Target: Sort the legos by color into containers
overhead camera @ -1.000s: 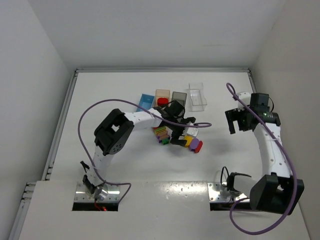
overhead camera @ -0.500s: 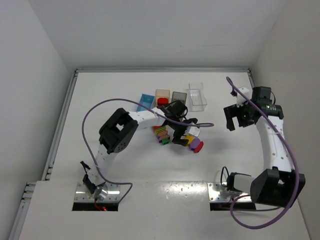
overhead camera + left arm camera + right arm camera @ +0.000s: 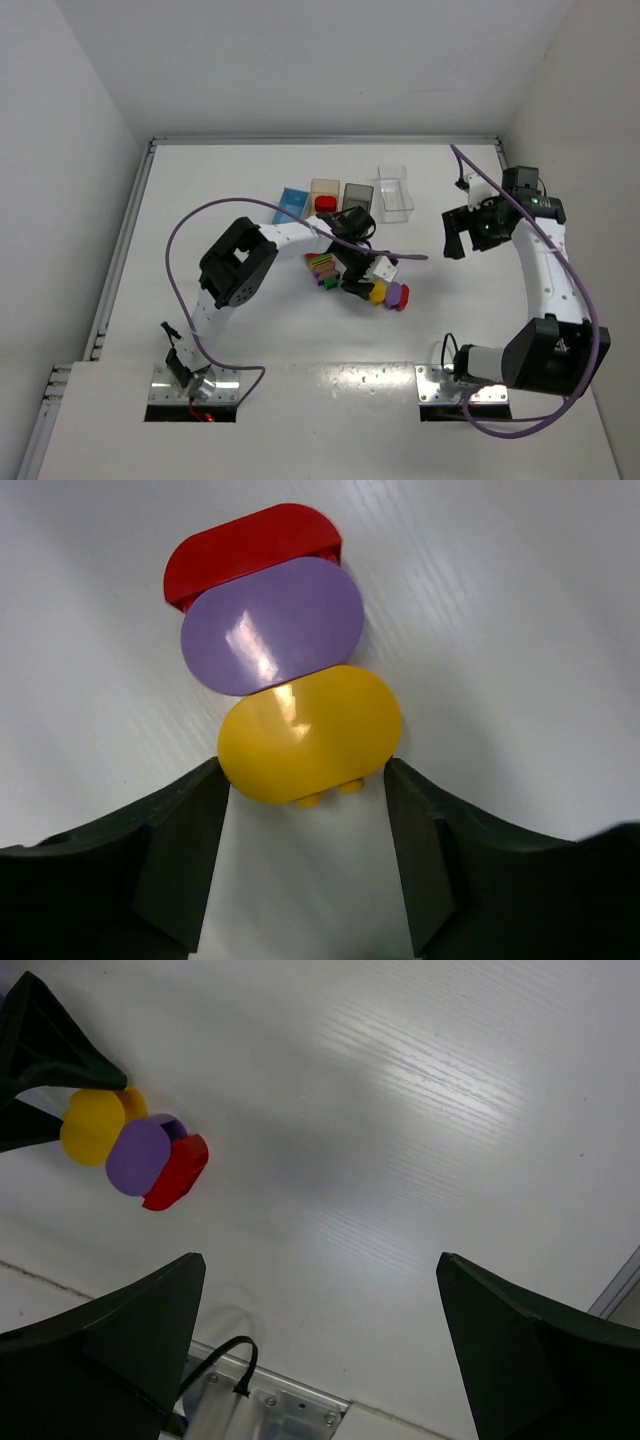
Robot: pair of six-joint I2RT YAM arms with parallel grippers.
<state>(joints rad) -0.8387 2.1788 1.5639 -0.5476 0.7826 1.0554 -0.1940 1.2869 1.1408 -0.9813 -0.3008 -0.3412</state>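
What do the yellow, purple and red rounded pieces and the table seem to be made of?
Yellow piece, purple piece, red piece: likely smooth glossy plastic; glare spots show on the purple and yellow. Table: perhaps white laminate with a fine wood-like grain, semi-matt.

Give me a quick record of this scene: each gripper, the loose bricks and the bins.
left gripper: fingertips flank the yellow brick; grip unclear
right gripper: open, holding nothing
brick row: yellow brick, purple brick, red brick, overlapping
striped stack: on the table by the left gripper
bins: blue bin, orange bin, grey bin, clear bin, side by side
orange bin contents: red piece
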